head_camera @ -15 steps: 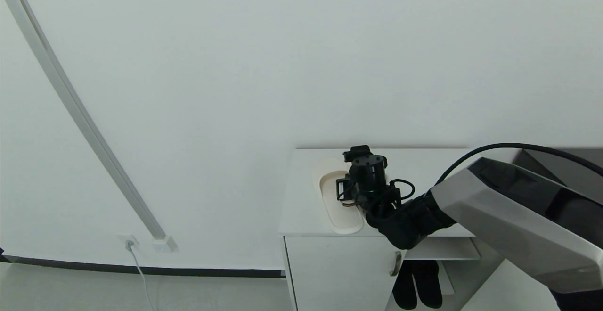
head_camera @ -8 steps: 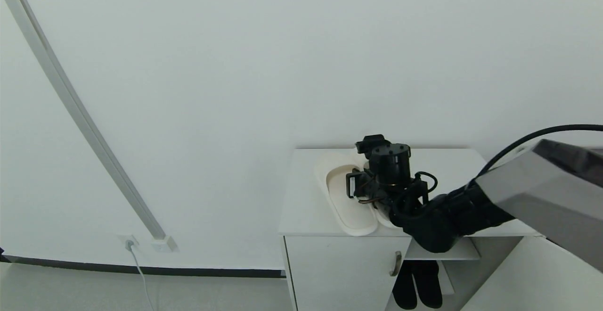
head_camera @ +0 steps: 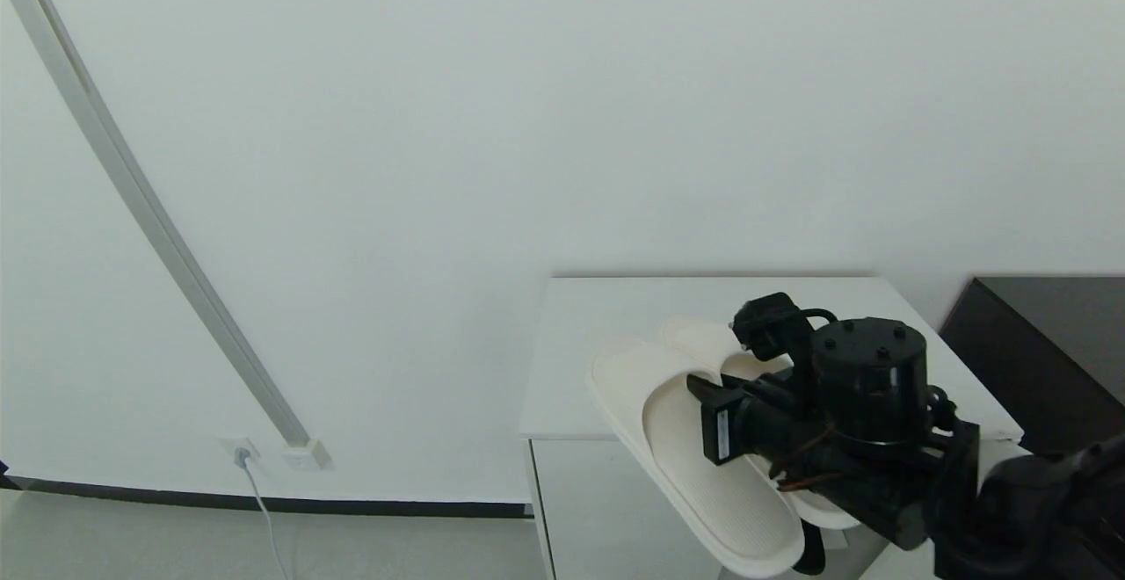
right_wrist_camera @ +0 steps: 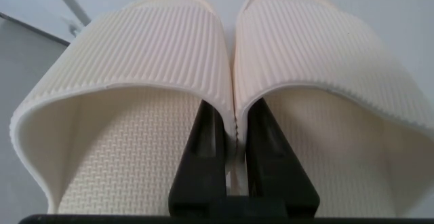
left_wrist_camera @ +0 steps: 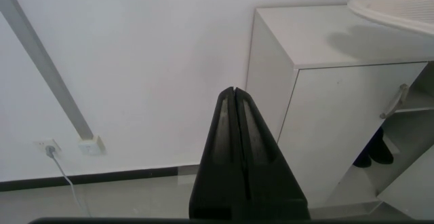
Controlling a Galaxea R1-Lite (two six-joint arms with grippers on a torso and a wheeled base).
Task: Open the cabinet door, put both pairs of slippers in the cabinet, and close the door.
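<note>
Right claw (right_wrist_camera: 232, 119) is clenched on the cream slippers (head_camera: 703, 457): one finger sits inside each slipper, and the two touching inner walls are pinched between them. The pair stays side by side and hangs in the air, tilted, with the heels lower and nearer the head camera. It is above the front edge of the white cabinet (head_camera: 598, 343), not touching the top. In the left wrist view a slipper edge floats over the cabinet top with its shadow below.

The cabinet's left door (left_wrist_camera: 339, 129) is shut and its handle (left_wrist_camera: 395, 102) is at the inner edge. The right side stands open and shows a shelf. The black slippers (left_wrist_camera: 375, 149) are inside on the lower level, lying flat, side by side.

Left claw (left_wrist_camera: 234, 95) has its fingers pressed together with nothing between them. It is low, well apart from the cabinet, and aimed at the wall beside it.

Other things: a grey conduit strip (head_camera: 149, 211) slants down the wall to a socket (head_camera: 239, 453) with a cable plugged in. A dark piece of furniture (head_camera: 1046, 334) stands just right of the cabinet.
</note>
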